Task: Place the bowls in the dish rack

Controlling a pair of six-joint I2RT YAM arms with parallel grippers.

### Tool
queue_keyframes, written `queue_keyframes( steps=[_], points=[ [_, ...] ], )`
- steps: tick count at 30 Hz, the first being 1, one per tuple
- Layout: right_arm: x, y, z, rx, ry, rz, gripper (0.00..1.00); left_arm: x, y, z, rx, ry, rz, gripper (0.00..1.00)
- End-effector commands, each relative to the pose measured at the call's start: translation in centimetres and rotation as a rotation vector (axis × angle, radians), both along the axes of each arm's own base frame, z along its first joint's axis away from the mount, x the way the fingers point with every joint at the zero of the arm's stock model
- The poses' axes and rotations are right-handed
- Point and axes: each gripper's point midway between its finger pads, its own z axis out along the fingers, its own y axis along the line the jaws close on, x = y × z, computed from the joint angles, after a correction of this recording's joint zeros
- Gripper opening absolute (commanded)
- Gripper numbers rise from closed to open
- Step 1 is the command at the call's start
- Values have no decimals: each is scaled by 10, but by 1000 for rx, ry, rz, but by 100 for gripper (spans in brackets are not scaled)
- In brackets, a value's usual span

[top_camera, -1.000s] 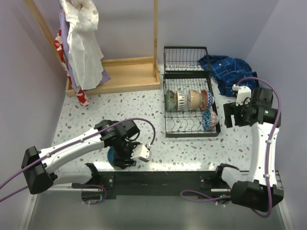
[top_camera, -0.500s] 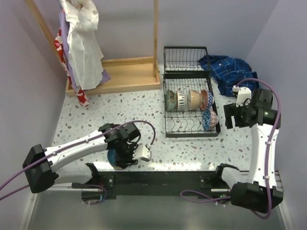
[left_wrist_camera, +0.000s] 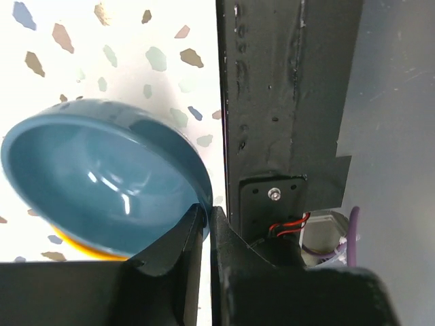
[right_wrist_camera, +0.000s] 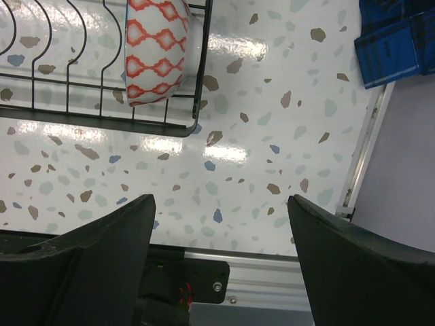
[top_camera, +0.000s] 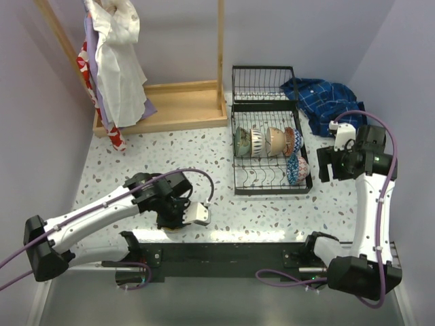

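Bowls [top_camera: 275, 141] in dish rack [top_camera: 234, 153]: five
Teal bowl [left_wrist_camera: 102, 176]: one, rim pinched between left gripper [left_wrist_camera: 206, 221] jaws
Yellow bowl [left_wrist_camera: 81, 242]: one, underneath
Right gripper [right_wrist_camera: 219, 207]: jaws wide

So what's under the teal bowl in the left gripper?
Under the teal bowl, only a yellow sliver shows, perhaps another bowl's rim; the rest is covered.

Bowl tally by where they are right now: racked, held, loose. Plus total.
Bowls in dish rack: 5
Teal bowl in left gripper: 1
Yellow bowl on table, mostly hidden under the teal one: 1
Total: 7 bowls
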Motion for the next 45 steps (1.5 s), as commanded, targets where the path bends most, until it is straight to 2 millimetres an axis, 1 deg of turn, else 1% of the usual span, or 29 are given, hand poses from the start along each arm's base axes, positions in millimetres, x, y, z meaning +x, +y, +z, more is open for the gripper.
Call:
queue_keyframes(
  steps=[1, 4, 7, 11, 12, 13, 14, 18, 21, 22, 24, 25, 27, 28, 29, 30, 31, 32, 33, 34, 35, 36, 37, 38, 39, 40, 41, 43, 45],
  points=[
    [5, -2, -1, 5, -3, -12, 83, -4, 4, 23, -46, -24, -43, 0],
    [9, -2, -3, 14, 1, -14, 83, -4, 5, 26, -57, -26, -42, 0],
    [14, -2, -3, 28, 4, -24, 82, -2, 3, 36, -79, -37, -39, 0],
    [19, -2, -2, 36, 6, -22, 82, 9, -10, 66, -152, -92, -37, 0],
    [22, -3, 0, 33, 2, -23, 82, 14, -18, 81, -193, -121, -46, 0],
    [23, -4, 1, 29, 0, -27, 82, 15, -24, 89, -218, -124, -61, 0],
    [24, -5, 1, 28, -2, -29, 82, 20, -34, 97, -235, -127, -76, 0],
    [28, -6, 2, 31, 2, -33, 82, 33, -72, 112, -327, -109, -83, 0],
    [29, -10, 0, 25, 20, -65, 82, 45, -111, 122, -420, -78, -79, 0],
    [29, -11, -1, 26, 24, -86, 82, 46, -130, 130, -488, -55, -84, 0],
    [30, -15, -1, 16, 16, -120, 82, 55, -158, 133, -559, -31, -78, 0],
    [32, -15, 1, 21, 7, -136, 82, 62, -183, 150, -672, -32, -77, 0],
    [35, -16, 6, 18, -24, -143, 82, 67, -209, 155, -762, 3, -85, 0],
    [37, -17, 8, 19, -43, -152, 82, 71, -232, 178, -894, 15, -89, 0],
    [39, -18, 15, 12, -74, -159, 83, 72, -242, 174, -930, 51, -75, 0],
    [39, -21, 22, -2, -91, -174, 83, 74, -252, 179, -986, 68, -70, 0],
    [39, -22, 25, -1, -94, -193, 83, 74, -267, 205, -1121, 88, -75, 0],
    [36, -23, 26, -8, -78, -204, 83, 76, -275, 194, -1153, 128, -57, 0],
    [36, -29, 30, -29, -70, -227, 83, 77, -280, 197, -1197, 150, -48, 0],
    [35, -30, 31, -35, -61, -235, 83, 78, -287, 217, -1314, 125, -91, 0],
    [33, -30, 30, -33, -46, -233, 83, 81, -294, 200, -1298, 220, -19, 0],
    [33, -33, 33, -53, -47, -240, 83, 83, -298, 198, -1321, 238, -1, 0],
    [31, -37, 35, -71, -45, -242, 83, 89, -302, 212, -1409, 208, -4, 0],
    [29, -37, 36, -79, -39, -241, 83, 94, -309, 198, -1398, 286, 62, 0],
    [29, -39, 41, -89, -48, -247, 83, 98, -313, 198, -1415, 309, 92, 0],
    [28, -42, 43, -102, -45, -253, 83, 103, -316, 208, -1466, 338, 129, 0],
    [26, -43, 45, -109, -38, -256, 83, 110, -323, 199, -1470, 367, 163, 0],
    [25, -44, 51, -120, -47, -262, 83, 122, -329, 204, -1521, 419, 252, 0],
    [23, -44, 53, -119, -42, -272, 83, 135, -340, 198, -1520, 469, 332, 0]
  ],
)
